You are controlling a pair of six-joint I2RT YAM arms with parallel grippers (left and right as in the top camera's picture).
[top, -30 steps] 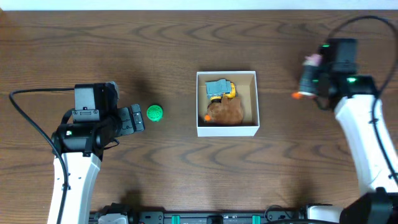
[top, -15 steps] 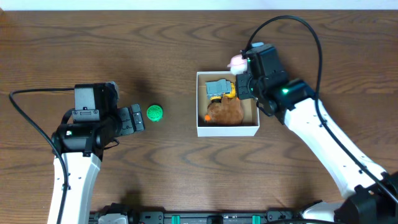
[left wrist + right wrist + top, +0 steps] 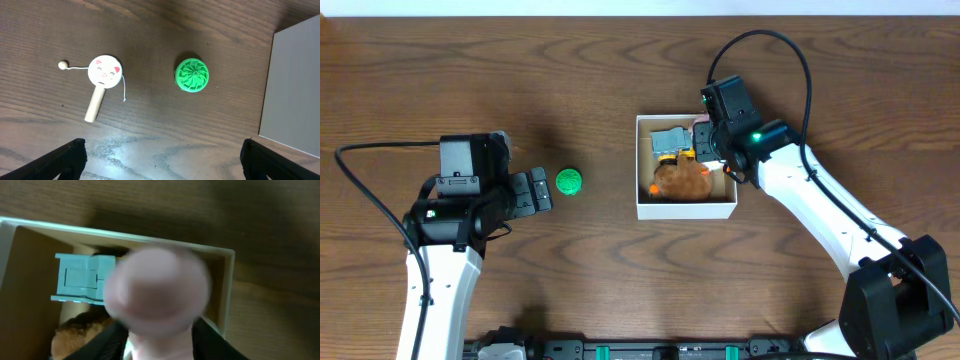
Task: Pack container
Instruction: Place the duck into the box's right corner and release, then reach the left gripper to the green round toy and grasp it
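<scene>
1. Cardboard forms the container (image 3: 685, 210), a square shallow box with smooth white outer walls and a tan-brown inside. It sits on the dark wood-grain table (image 3: 520, 80), right of centre in the overhead view.
2. Inside it lie a blocky grey-blue toy (image 3: 670, 140) with flat panels, touching a yellow part, and a fuzzy brown plush (image 3: 685, 180) in the near half.
3. The right gripper (image 3: 708, 150) is over the box's far right corner. Its dark fingers are opening to let go of a pale stem that carries a smooth, rounded pink toy (image 3: 159, 292), blurred in the wrist view.
4. The left gripper (image 3: 542, 190) is well to the box's left, its jaws spread wide apart with nothing between them.
5. Just beside it sits a round green disc (image 3: 192, 75) with swirled ribs on top.
6. Farther left is a small drum rattle (image 3: 104, 70): a white face with a drawn pink pig, a plain wooden handle and a bead on a string.
</scene>
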